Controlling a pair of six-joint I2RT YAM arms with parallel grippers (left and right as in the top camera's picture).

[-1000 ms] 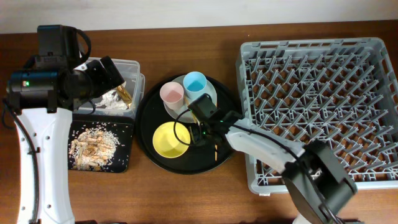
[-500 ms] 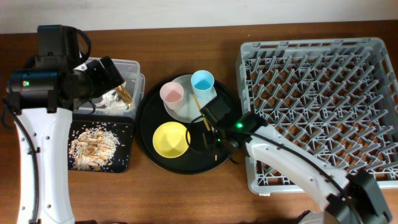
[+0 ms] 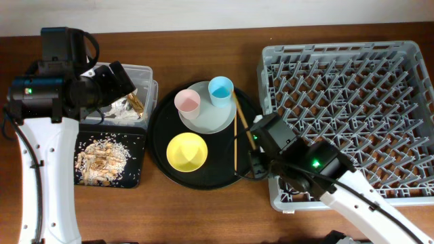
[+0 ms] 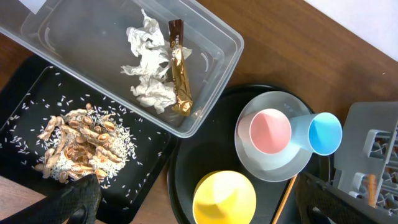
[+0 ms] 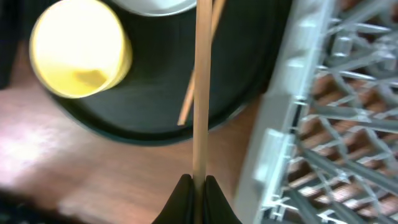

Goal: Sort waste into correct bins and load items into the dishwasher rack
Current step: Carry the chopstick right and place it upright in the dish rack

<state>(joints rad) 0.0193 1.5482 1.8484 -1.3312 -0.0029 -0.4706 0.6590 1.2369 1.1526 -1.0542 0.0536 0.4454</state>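
Wood table (image 3: 203,41); grey rack (image 3: 271,57) wall sits just right of round black tray (image 3: 157,135). R gripper (image 5: 198,183) pinched tight on one chopstick (image 3: 235,132) over tray's right edge, long axis running near-to-far. L gripper (image 4: 202,196) gapes wide.

**White shells, black joints**

My left arm (image 3: 39,177) is a long, smooth white shell topped by a blocky black motor housing (image 3: 57,49), with a small green light (image 3: 28,89) glowing on the black. A thin black cable (image 3: 24,152) trails along it. My right arm (image 3: 366,203) matches (same white casing, same black wrist block, its own green light (image 3: 314,163)), with a looped black cable (image 3: 256,169) by the wrist. The left arm's fingers (image 4: 78,198) are dark, matte and broad; the right arm's fingers (image 5: 180,202) are black and taper to points.
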